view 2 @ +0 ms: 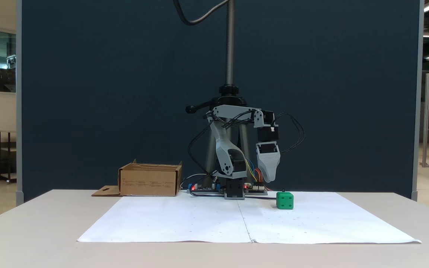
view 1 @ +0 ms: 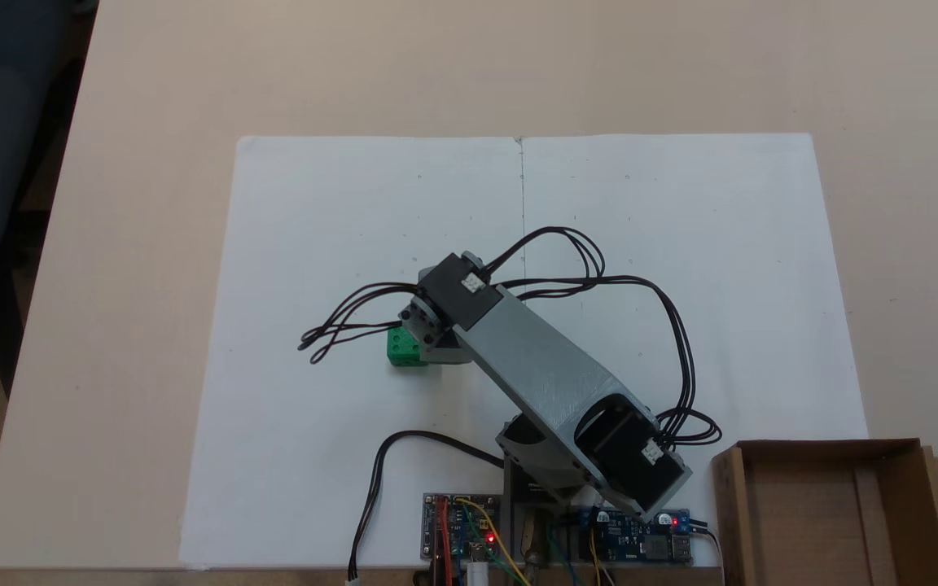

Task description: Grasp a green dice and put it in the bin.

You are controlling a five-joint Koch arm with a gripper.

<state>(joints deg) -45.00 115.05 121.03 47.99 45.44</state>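
The green dice rests on the white paper sheet; its pips show in both fixed views. In a fixed view my gripper points straight down, its tip hanging above the table, a little up and left of the dice and apart from it. It shows as a single grey wedge, so I cannot make out how the jaws stand. From above, the wrist covers the gripper and the dice's right edge. The bin, a brown cardboard box, is empty and stands beside the arm's base.
Circuit boards with lit red LEDs and loose wires lie at the arm's base. Black cables loop out from the wrist over the paper. A camera pole rises behind the arm. The bin's flap lies flat on the table.
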